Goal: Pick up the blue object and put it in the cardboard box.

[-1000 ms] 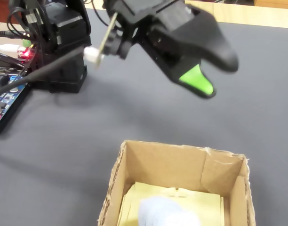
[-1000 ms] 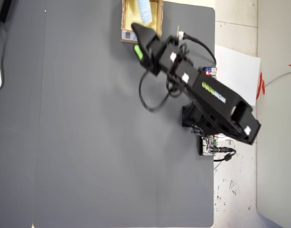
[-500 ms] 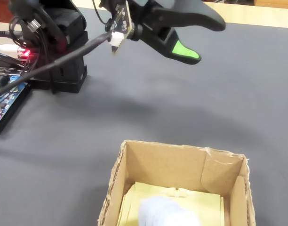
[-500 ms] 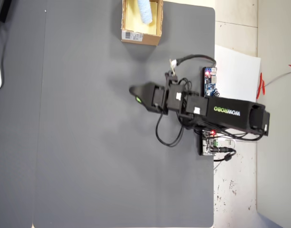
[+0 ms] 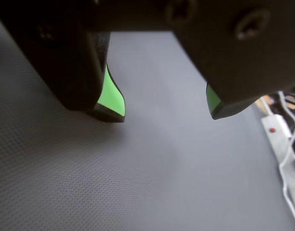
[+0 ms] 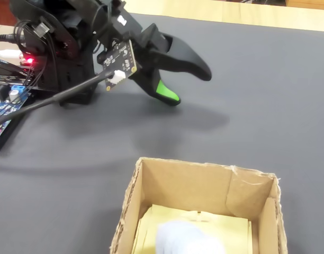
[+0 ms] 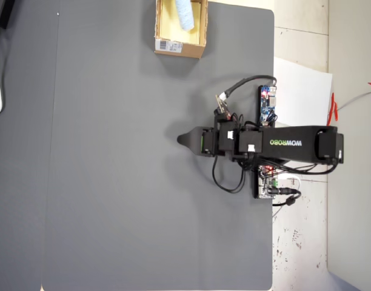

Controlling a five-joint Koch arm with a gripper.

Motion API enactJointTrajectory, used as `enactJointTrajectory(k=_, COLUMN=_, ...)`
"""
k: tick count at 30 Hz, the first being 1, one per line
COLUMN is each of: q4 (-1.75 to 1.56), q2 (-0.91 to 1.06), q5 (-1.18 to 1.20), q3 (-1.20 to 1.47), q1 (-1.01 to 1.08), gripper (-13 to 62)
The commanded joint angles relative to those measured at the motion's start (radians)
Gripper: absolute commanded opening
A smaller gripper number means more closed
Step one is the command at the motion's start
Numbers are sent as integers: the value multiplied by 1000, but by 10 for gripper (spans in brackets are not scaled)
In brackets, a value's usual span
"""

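Since the blue object (image 7: pixel 184 13) already lies inside the cardboard box (image 7: pixel 179 46), at about 12 o'clock on the mat in the overhead view, you have nothing left to lift; in the fixed view it shows as a pale rounded pad (image 6: pixel 187 241) on the box's yellowish floor, near the 6 o'clock edge of the picture. It looks soft and light, like a sponge, so if you ever need to take it again, judge it as something that squashes rather than slips: close across its narrow middle, gently, and expect it to spring back when released.

Your gripper (image 5: pixel 164 111) is empty, its two green-faced jaws standing clearly apart over bare grey mat (image 5: pixel 138 192) in the wrist view. In the fixed view it points toward 4 o'clock, low over the mat (image 6: pixel 268 95), well apart from the box (image 6: pixel 204 190).

Compared with a second ago, you have pulled the arm right back. Then the gripper hung close above the box's near wall at roughly 12 o'clock overhead; half a second ago it had swung toward the middle of the mat; now the arm (image 7: pixel 276 143) lies folded along the 3 o'clock side, gripper (image 7: pixel 187 139) aimed at 9 o'clock. The pad and box have not shifted. The task looks done.
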Motion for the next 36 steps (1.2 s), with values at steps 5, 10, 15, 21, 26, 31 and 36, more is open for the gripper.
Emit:
enactJointTrajectory(k=5, q4=-60, q2=91, q5=86, q3=64, q1=-3, gripper=337)
enactJointTrajectory(k=10, q4=-34, q2=91, q5=100, q3=129, q1=-3, gripper=337)
enactJointTrajectory(k=15, q4=-25, q2=91, q5=127, q3=141, q1=-3, gripper=337)
enactJointTrajectory(k=21, q4=3, q2=89, q5=120, q3=141, q1=-2, gripper=337)
enactJointTrajectory(k=26, q4=0, q2=89, q5=118, q3=141, q1=2, gripper=340)
enactJointTrajectory(k=31, q4=0, q2=89, q5=118, q3=141, q1=2, gripper=340)
enactJointTrajectory(k=36, q4=0, q2=89, q5=118, q3=141, q1=0, gripper=340)
